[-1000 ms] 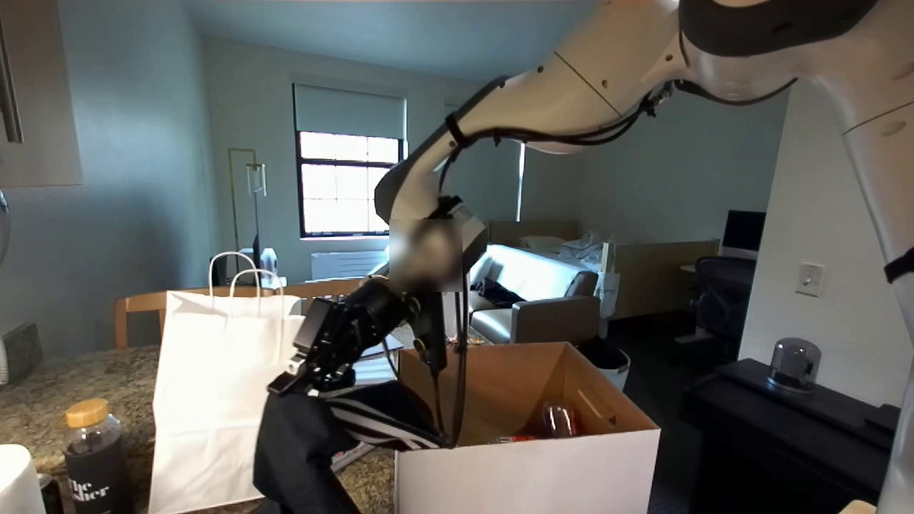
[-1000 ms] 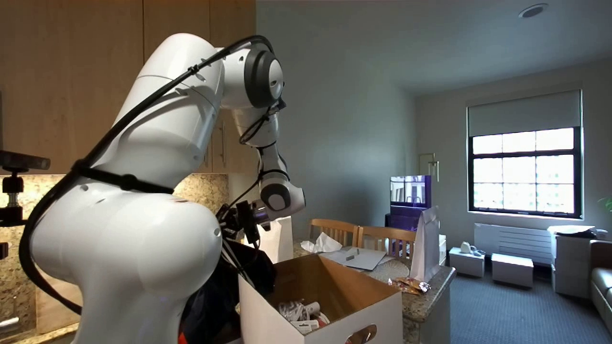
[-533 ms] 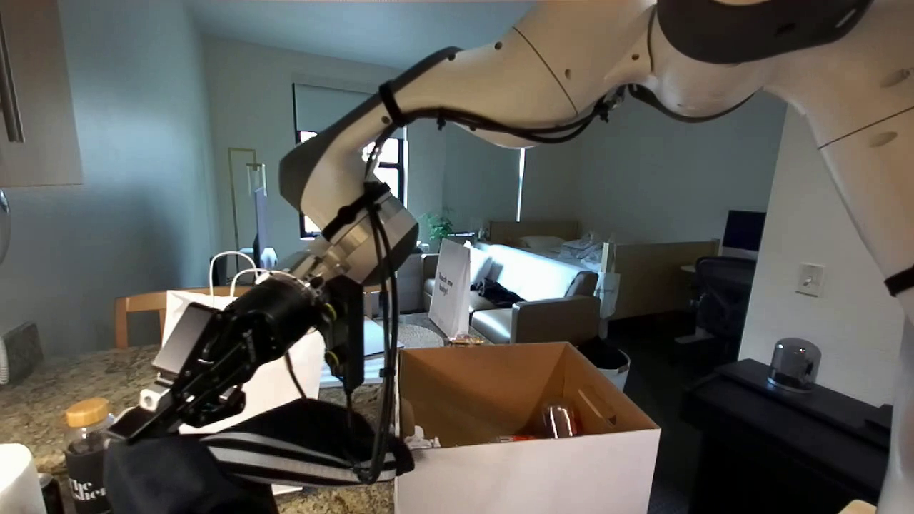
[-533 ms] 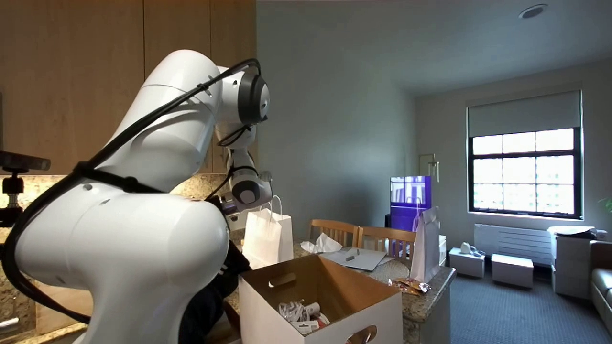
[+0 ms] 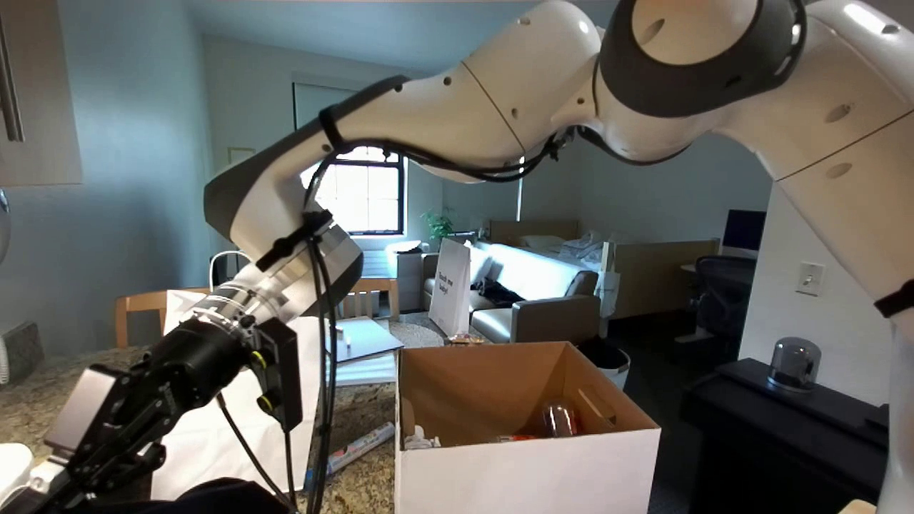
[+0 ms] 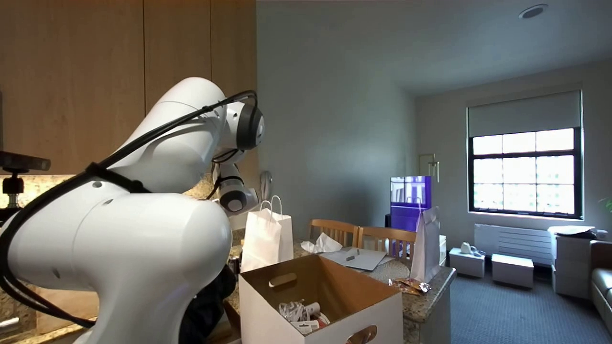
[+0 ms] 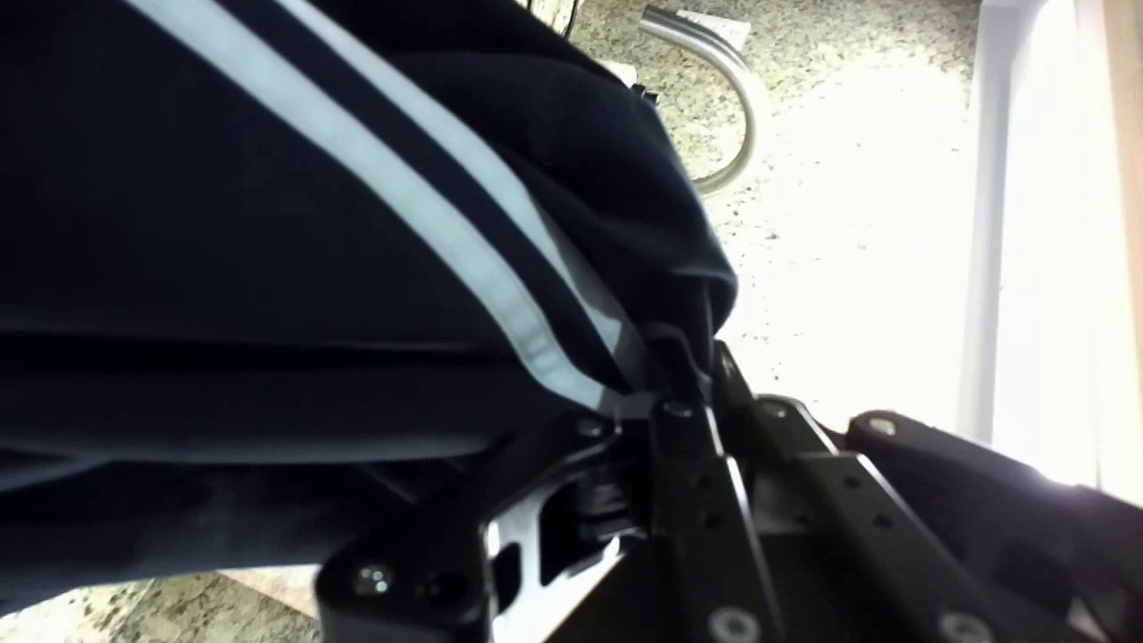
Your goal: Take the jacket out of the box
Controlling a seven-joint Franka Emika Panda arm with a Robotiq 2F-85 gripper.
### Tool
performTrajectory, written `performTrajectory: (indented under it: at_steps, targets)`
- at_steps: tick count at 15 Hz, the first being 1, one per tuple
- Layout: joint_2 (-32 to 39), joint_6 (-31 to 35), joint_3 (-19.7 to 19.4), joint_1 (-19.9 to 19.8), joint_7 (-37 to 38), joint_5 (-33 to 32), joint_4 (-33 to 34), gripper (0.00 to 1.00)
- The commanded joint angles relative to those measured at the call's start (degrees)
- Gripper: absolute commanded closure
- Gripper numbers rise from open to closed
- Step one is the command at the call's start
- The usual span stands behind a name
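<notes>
Pale bluish wall (image 5: 128, 128) and a speckled granite counter (image 5: 28, 403) make the left side of the scene. Leftmost, and clearest in the wrist view, is the black two-finger gripper (image 7: 696, 353). Its fingers stand close together, and a fold of the floppy black jacket with white stripes (image 7: 223, 268) is pinched between their tips. Behind the gripper, a white paper shopping bag with looped handles (image 5: 207, 442) stands upright, partly covered by the wrist.

More to the right, well apart from the gripper, comes the large open cardboard box, brown inside and white outside (image 5: 525, 475). The jacket is out of it, on its left side. Over these things the white arm with dark grey joint covers (image 5: 443, 114) stretches across: from the right border it rises to a bent joint, then slopes leftward and down to a folded wrist, gripper pointing down and left. Far right is a low black piece of furniture (image 5: 785, 442).

In an exterior view only a dark edge of the jacket (image 5: 221, 496) shows above the lower border. In an exterior view the thick lower link (image 6: 158, 239) hides the gripper. Whether the jacket touches the counter, I cannot tell. Both exterior views cut off the bottom of the box.
</notes>
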Motion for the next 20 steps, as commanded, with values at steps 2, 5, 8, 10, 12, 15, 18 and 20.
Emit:
performTrajectory:
  at_steps: [2, 5, 8, 10, 12, 15, 18, 20]
  targets:
    - [1.57, 5.46, 0.54, -0.18, 1.27, -1.18, 2.6, 0.61]
    - [-0.93, 10.64, 0.7, -0.81, 1.2, -0.46, -0.11, 0.42]
    - [-2.14, 13.45, 1.1, -1.39, 2.3, -0.01, -1.88, 0.23]
    - [-2.53, 12.98, 1.35, -1.67, 3.79, -0.21, -3.24, 0.11]
    - [-1.2, 11.49, 1.54, -1.56, 5.96, -0.56, -3.8, 0.01]
    - [2.2, 7.81, 2.12, -1.49, 11.35, -0.71, -3.78, 0.0]
    - [4.96, 4.46, 2.2, -0.94, 15.42, -2.37, -3.0, 0.0]
    - [6.47, 2.78, 2.22, -0.9, 17.39, -2.91, -2.12, 0.0]
